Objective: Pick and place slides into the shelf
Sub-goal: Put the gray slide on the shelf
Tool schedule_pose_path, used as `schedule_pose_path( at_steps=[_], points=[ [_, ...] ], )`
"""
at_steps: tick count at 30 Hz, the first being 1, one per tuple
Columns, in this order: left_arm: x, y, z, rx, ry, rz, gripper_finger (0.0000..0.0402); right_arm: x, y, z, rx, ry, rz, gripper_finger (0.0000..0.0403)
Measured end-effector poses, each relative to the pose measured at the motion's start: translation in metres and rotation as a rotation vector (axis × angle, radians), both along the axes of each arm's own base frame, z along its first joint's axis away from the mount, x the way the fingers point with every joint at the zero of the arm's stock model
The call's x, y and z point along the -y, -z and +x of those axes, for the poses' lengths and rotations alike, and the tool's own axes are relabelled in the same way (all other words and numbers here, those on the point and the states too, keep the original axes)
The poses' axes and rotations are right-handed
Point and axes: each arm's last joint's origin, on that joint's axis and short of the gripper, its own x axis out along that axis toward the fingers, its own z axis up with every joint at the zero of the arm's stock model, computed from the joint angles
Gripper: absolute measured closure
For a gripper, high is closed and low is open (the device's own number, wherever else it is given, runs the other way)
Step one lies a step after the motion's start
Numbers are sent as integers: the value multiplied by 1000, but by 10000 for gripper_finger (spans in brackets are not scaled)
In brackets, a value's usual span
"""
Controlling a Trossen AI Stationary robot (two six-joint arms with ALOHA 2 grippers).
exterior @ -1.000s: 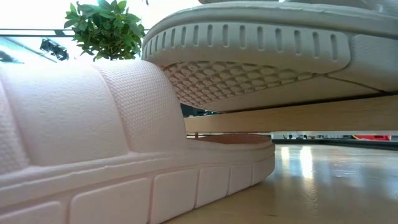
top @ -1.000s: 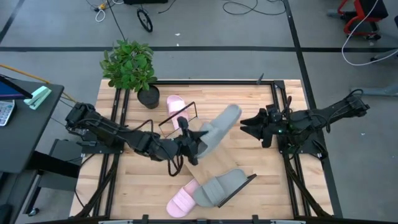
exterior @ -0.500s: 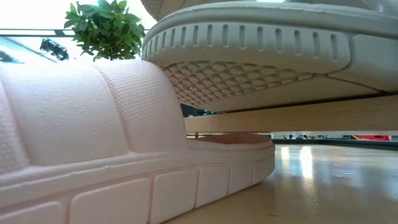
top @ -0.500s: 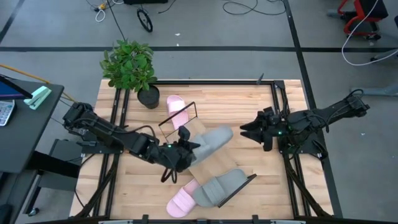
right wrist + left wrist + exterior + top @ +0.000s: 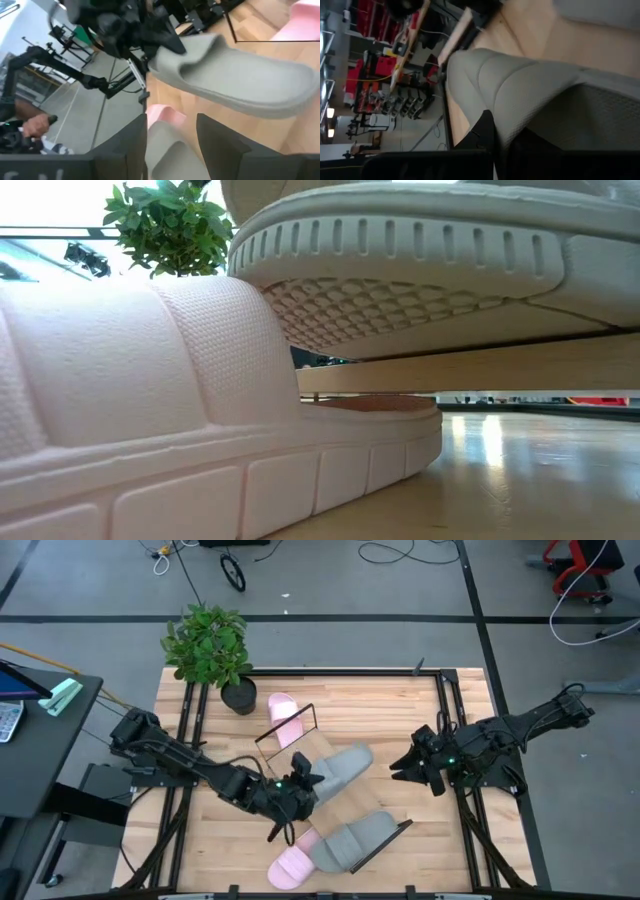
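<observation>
left gripper (image 5: 300, 783) drops lower with the grey slide (image 5: 338, 772) clamped at its toe end, heel pointing diagonally out over the shelf (image 5: 300, 745). right gripper (image 5: 408, 762) waits open, farther off.

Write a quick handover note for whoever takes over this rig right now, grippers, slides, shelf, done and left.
Left gripper: shut on a grey slide at mid-table, over the shelf.
Right gripper: open, empty, waiting at the right side.
Second grey slide lies on the shelf near the front; one pink slide beside it, the other by the plant.
Left: set down the held slide, then the pink ones.
</observation>
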Motion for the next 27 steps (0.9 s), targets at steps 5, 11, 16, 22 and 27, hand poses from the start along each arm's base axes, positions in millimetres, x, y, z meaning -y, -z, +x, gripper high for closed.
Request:
schedule_pose_path(
  at_steps=[5,11,16,22,27],
  points=[
    [17,28,7,-39,-32,83,389,0,1,0,-9,-15,1,232],
    [35,54,15,-37,-23,58,389,-1,3,-1,-33,-32,-3,233],
    [44,69,20,-47,8,90,389,0,5,-2,-50,-31,-9,233],
    [45,77,22,-75,26,90,389,0,5,-2,-50,-31,-9,233],
    [47,77,21,-83,56,64,389,0,5,-2,-50,-31,-9,233]
  ],
)
